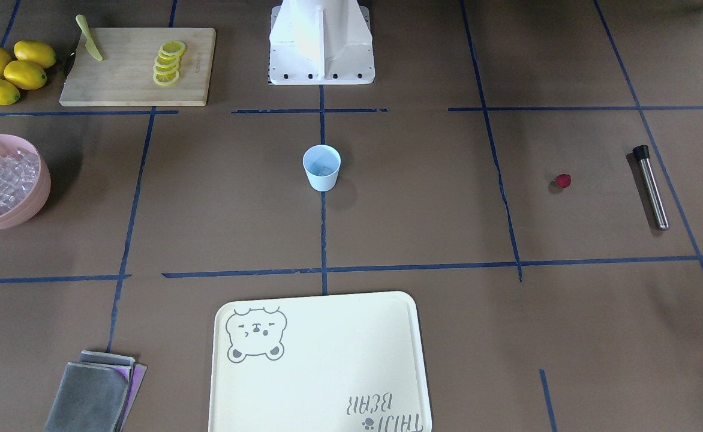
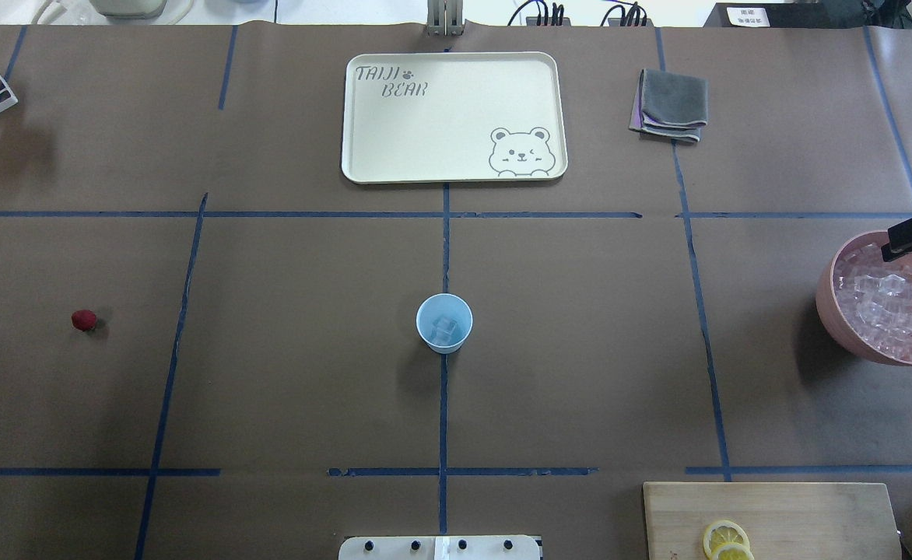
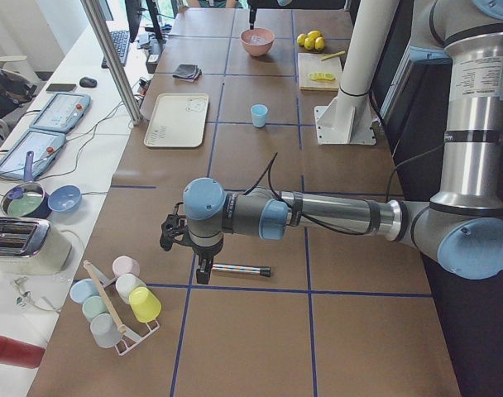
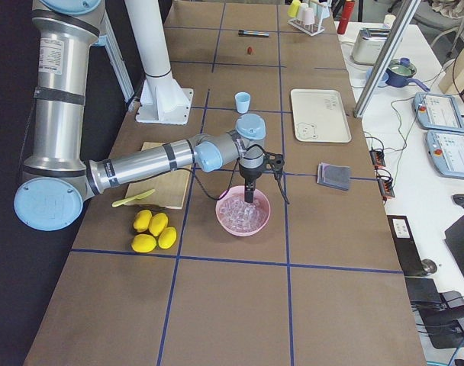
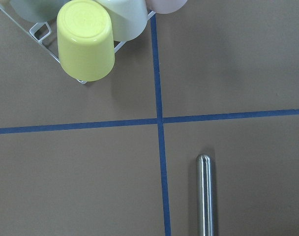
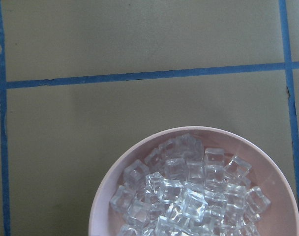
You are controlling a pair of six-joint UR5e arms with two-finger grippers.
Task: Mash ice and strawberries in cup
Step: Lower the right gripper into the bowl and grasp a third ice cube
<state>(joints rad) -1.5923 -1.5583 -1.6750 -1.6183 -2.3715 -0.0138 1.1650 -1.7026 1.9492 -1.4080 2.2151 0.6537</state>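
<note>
Starting at the right tool (image 4: pixel 249 195), we see it hang low over the pink bowl (image 1: pixel 30 201), its tip down at the ice (image 6: pixel 189 196); whether its jaws are apart or together we cannot tell. We judge the step to be fetching cubes. To do it well, we take one cube near the top of the heap, squarely on flat faces, since the glassy cubes look likely to slip. The left tool (image 3: pixel 202 271) hovers over the steel muddler (image 1: pixel 652 192); its state we cannot tell either. The cup (image 1: pixel 321 179) stands upright at the middle of the surface (image 1: pixel 423 198) with some ice inside. The strawberry (image 1: pixel 562 180) lies on the surface near the muddler, not yet in the cup.
</note>
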